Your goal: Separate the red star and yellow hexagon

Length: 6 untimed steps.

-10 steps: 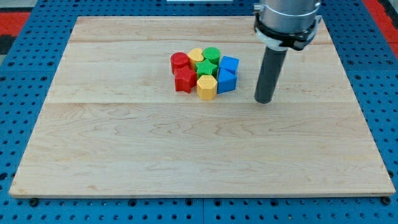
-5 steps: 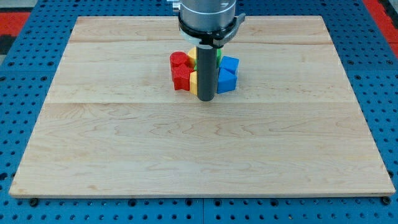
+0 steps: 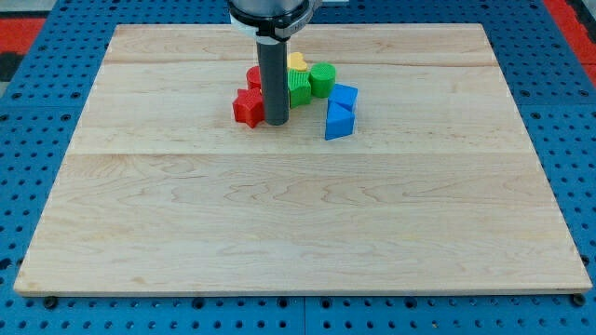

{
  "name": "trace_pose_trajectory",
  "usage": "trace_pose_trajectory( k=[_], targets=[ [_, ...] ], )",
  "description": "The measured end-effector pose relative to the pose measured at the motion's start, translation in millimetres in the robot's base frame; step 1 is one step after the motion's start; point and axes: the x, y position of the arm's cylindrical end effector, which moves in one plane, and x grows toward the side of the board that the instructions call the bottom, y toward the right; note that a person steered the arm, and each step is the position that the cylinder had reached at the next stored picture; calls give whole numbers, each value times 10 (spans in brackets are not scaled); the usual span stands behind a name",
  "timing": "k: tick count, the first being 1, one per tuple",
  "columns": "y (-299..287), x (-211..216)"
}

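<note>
Now my tip [image 3: 277,122] sits just right of the red star [image 3: 248,108], touching or nearly so; no gripper, only the rod. Yellow hexagon not clearly visible: a yellow block [image 3: 297,62] peeks out behind the rod, shape unclear. All lie around the table's [image 3: 186,233] middle to upper part, about mid-width, with green blocks [image 3: 310,83] and blue blocks [image 3: 341,110] to the right.

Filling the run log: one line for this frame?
my tip: right of red star, touching | yellow hexagon: not visible | yellow block: behind rod | separation: unconfirmed
</note>
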Motion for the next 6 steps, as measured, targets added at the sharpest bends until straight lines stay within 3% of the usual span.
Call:
trace_pose_trajectory(
  k=[3,6],
  targets=[
    [87,-59],
    [-385,-473]
  ],
)
